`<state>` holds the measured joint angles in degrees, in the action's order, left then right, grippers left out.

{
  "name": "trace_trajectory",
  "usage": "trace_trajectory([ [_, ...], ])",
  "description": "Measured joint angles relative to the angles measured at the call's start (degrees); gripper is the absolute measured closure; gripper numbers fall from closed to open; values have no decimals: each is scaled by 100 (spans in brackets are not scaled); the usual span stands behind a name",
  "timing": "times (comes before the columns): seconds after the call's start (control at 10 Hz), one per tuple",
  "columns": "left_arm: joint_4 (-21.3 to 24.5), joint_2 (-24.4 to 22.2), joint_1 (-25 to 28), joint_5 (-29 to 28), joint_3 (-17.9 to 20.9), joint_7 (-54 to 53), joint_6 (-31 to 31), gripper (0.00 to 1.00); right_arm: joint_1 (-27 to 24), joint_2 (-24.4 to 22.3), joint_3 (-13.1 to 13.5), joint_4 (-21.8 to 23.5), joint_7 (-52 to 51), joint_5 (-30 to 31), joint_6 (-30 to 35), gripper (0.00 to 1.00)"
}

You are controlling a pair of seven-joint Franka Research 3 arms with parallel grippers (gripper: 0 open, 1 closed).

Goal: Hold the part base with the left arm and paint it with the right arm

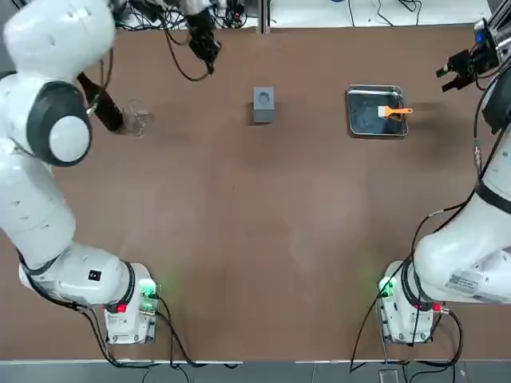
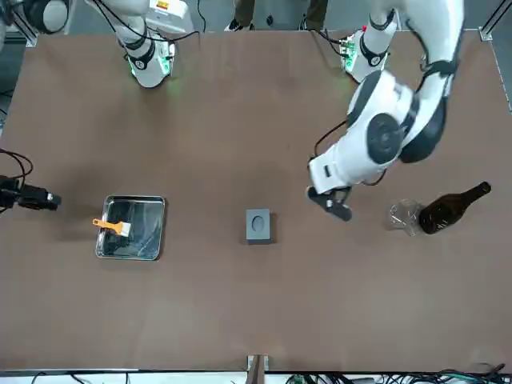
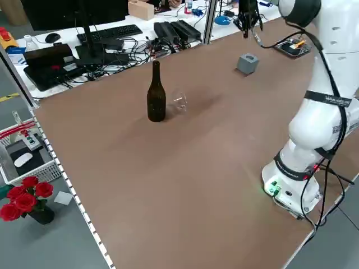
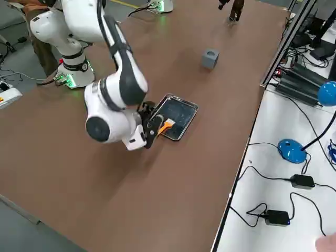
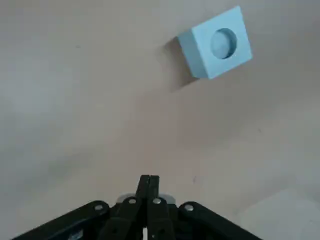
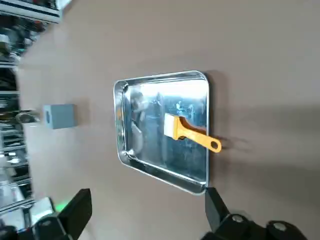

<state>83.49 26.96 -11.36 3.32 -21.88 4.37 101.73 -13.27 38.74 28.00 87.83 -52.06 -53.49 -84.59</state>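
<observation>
Both arms raised; part base untouched.
Part base (image 1: 263, 104) stands on worktop (image 1: 255, 239), left of tray (image 1: 377, 129). Left gripper (image 1: 209, 56) jaws clenched, empty, beyond it; right gripper (image 1: 457, 73) jaws released, beside tray.

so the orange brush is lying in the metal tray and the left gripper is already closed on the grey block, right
Not quite. The orange brush does lie in the metal tray, but the left gripper is shut on nothing: the left wrist view shows the grey block standing apart from it on the table.
</observation>
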Motion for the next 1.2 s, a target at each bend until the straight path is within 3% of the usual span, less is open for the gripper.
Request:
trace_trajectory([
  [0.3, -64, 494, -100, 0, -7, -97, 585, 99, -167, 684, -3, -296, -339, -766, 317, 0],
  [0.6, -156, 840, -183, 0, -38, -544, 743, 99, -234, 1620, -10, -748, -542, -1362, 551, 2],
  [1.1, -398, 1425, -344, 0, -39, -712, 1379, 99, -232, 1989, -48, -883, -613, -1514, 618, 6],
  [1.2, -405, 1490, -366, 188, -39, -594, 1386, 99, -232, 1999, -48, -889, -655, -1519, 630, 14],
])
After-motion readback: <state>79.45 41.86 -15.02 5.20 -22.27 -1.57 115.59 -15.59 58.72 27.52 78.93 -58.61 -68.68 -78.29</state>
